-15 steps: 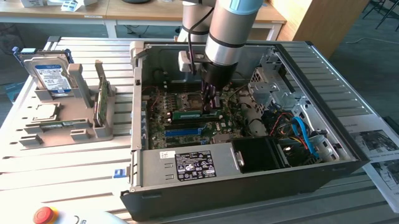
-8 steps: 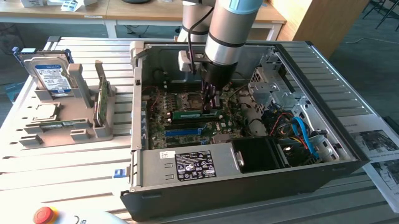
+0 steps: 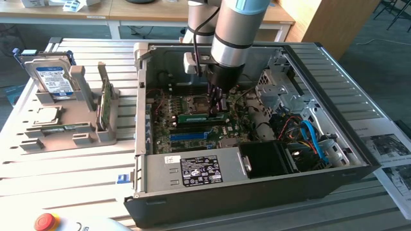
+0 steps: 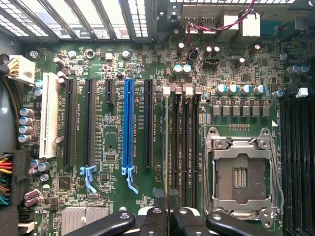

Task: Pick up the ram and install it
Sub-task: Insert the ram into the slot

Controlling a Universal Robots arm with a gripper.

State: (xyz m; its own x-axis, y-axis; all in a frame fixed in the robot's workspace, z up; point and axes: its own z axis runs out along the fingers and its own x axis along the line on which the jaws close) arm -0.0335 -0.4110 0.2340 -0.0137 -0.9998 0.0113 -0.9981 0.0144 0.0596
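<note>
The ram (image 3: 196,117) is a long green stick standing on edge along a memory slot of the motherboard, right beside the empty processor socket (image 3: 199,102). In the wrist view the ram (image 4: 164,142) appears edge-on as a thin line running down one of the black slots next to the socket (image 4: 240,172). My gripper (image 3: 215,107) reaches straight down into the open computer case and is shut on the stick's upper edge. Its black fingertips (image 4: 160,197) sit close together over the slot's end. Whether the stick is pressed fully home I cannot tell.
A grey holder (image 3: 70,137) at the exterior view's left carries a hard drive (image 3: 53,79), a square silver processor (image 3: 42,115) and another green stick (image 3: 106,108). Case walls (image 3: 334,77), cables (image 3: 308,132) and the power supply (image 3: 192,168) hem the arm in. A red button (image 3: 45,221) sits at the front.
</note>
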